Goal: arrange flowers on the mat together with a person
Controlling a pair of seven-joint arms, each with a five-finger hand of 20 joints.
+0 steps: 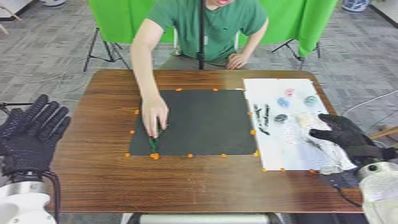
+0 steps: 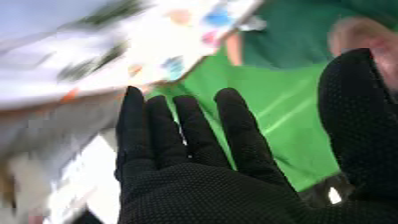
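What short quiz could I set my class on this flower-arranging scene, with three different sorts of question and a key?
1. Multiple choice: seen from the robot's side, by which corner of the black mat is the green stem in the person's hand?
a) near left
b) near right
c) far right

2. True or false: the robot's right hand is closer to the white sheet than the robot's left hand is.

3. Fill the gap: the small markers set along the black mat's edges are ____ in colour.

Key: 1: a; 2: true; 3: orange
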